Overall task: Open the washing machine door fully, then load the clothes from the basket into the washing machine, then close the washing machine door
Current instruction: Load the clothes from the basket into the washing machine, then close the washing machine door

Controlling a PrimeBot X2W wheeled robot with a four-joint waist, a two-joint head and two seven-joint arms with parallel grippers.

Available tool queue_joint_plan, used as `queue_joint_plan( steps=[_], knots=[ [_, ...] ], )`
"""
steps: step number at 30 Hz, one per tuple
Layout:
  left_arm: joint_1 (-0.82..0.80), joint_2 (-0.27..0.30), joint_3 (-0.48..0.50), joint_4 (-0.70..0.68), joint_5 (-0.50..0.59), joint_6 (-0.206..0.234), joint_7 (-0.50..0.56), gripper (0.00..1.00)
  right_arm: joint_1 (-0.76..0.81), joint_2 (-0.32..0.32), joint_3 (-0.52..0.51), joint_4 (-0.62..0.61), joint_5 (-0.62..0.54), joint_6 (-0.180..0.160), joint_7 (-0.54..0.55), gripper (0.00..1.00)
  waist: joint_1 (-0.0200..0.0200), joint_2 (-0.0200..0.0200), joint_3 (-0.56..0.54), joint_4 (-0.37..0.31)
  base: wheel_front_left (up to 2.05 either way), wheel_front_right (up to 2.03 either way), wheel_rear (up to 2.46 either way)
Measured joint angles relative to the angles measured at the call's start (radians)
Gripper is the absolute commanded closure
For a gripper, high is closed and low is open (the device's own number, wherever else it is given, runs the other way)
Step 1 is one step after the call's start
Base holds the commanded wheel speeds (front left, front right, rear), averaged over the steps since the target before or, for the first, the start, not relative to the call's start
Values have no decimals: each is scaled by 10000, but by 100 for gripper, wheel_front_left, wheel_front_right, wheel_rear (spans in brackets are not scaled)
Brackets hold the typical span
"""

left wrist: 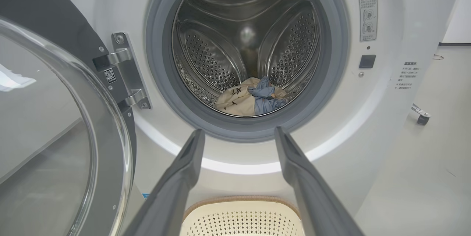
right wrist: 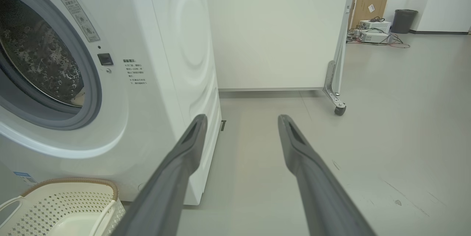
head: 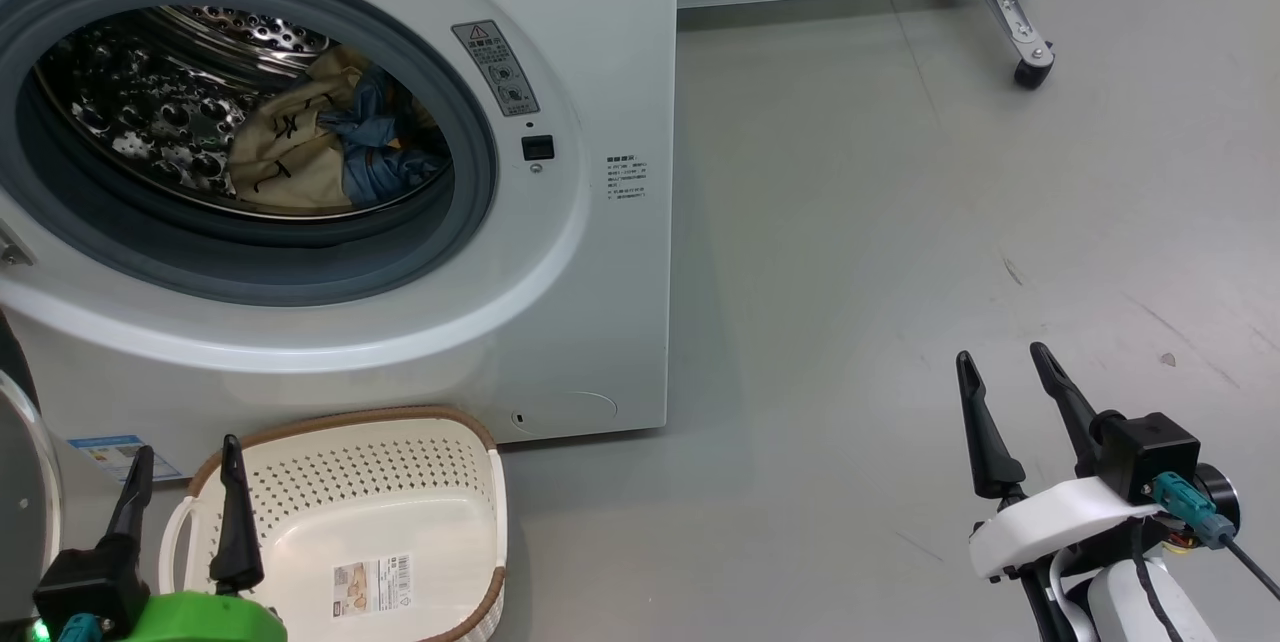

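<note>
My left gripper (head: 188,447) and right gripper (head: 1002,354) both hang released and empty. Cream-and-blue cloth clothes (head: 320,137) lie inside the white front-loading washing machine (head: 610,42) at ten o'clock. The cream perforated plastic basket (head: 400,467) sits at seven.

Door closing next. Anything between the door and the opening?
The clothes lie in the drum, behind the gasket. The open left hand hangs before the opening, beside the door, likely in its swing. The basket sits lower, on the floor.
</note>
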Motion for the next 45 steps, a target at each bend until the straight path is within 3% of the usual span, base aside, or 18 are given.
queue_joint_plan(
  steps=[45],
  knots=[
    [144,-29,-77,-403,339,-96,0,0,21,42,-50,-267,-2,0,0,0,0,0,376,33,0,0,0]
  ],
)
